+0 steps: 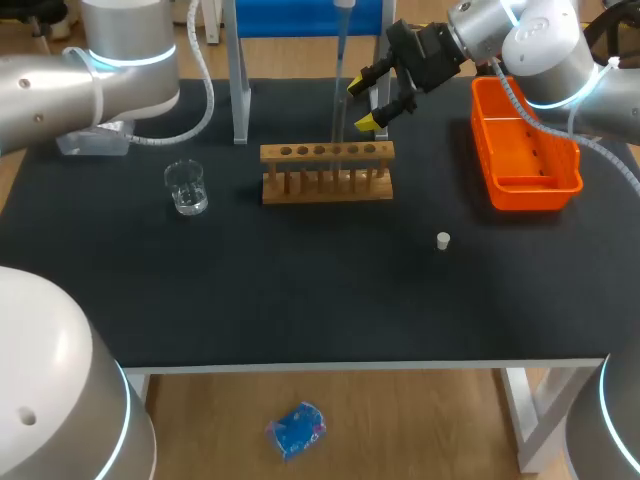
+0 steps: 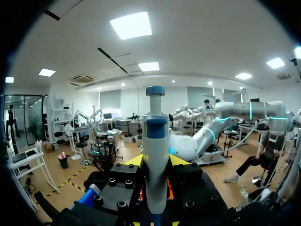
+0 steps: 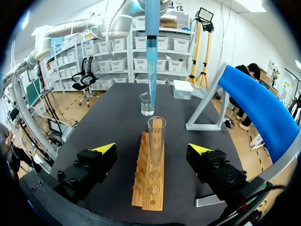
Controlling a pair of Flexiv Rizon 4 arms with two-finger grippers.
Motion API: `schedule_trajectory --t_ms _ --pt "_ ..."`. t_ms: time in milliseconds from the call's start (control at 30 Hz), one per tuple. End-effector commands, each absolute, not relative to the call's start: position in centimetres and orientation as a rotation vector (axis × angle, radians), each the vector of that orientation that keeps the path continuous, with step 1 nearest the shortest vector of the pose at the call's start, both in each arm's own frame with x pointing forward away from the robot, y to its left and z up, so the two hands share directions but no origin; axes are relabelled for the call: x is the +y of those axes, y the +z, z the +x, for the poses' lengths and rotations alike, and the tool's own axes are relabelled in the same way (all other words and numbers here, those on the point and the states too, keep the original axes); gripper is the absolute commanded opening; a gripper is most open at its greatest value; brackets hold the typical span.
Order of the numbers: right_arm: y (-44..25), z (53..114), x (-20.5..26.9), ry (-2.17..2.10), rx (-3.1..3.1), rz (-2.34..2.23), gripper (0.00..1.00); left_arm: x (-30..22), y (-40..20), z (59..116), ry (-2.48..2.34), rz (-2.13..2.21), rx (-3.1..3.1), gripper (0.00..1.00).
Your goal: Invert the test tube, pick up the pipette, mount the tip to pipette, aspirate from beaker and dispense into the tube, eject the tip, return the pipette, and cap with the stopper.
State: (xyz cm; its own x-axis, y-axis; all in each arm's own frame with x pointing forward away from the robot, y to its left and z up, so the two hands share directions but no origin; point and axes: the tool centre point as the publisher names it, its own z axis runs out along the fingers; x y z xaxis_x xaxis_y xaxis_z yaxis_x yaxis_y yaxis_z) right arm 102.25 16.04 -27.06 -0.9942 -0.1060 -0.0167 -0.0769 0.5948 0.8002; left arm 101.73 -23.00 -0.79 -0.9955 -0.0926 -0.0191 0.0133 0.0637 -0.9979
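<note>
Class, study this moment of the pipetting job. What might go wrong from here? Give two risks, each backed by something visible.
1. The pipette hangs above the test tube in the rack; whether its end lines up with the tube's mouth is hard to tell, so lowering it may strike the rim or spill liquid.
2. The right gripper is open, its fingers apart from the tube on both sides; unheld, the tube could tilt if knocked.

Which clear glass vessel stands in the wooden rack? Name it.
The tall clear glass test tube, upright in the light wooden rack; the squat glass beaker stands apart.
</note>
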Motion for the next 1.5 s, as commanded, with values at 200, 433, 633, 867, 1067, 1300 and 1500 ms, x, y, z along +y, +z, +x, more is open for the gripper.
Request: schedule_trajectory --t_ms 200,433,633,867,1067,1300,1500 --pt "-27.0 102.3 16.0 -1.385 -2.775 0.162 1.0 -23.6 -0.8 101.4 -2.11 -0.083 2.23 0.0" --pt "-27.0 102.3 16.0 -1.385 -2.775 0.162 1.0 -23.6 -1.7 101.8 -2.118 -0.09 2.23 0.0" --pt "-27.0 102.3 16.0 -1.385 -2.775 0.162 1.0 -23.2 -2.4 102.2 -2.118 -0.089 2.217 0.0" --pt "-27.0 102.3 16.0 -1.385 -2.775 0.162 1.0 -22.9 -3.2 102.2 -2.111 -0.135 2.23 0.0" --pt "-27.0 102.3 16.0 -1.385 -2.775 0.162 1.0 -22.8 -3.3 102.1 -2.106 -0.148 2.239 0.0" --pt "-27.0 102.3 16.0 -1.385 -2.775 0.162 1.0 -22.9 -3.5 102.1 -2.11 -0.162 2.242 0.0" --pt "-27.0 102.3 16.0 -1.385 -2.775 0.162 1.0 -23.2 -3.5 102.3 -2.133 -0.166 2.232 0.0"
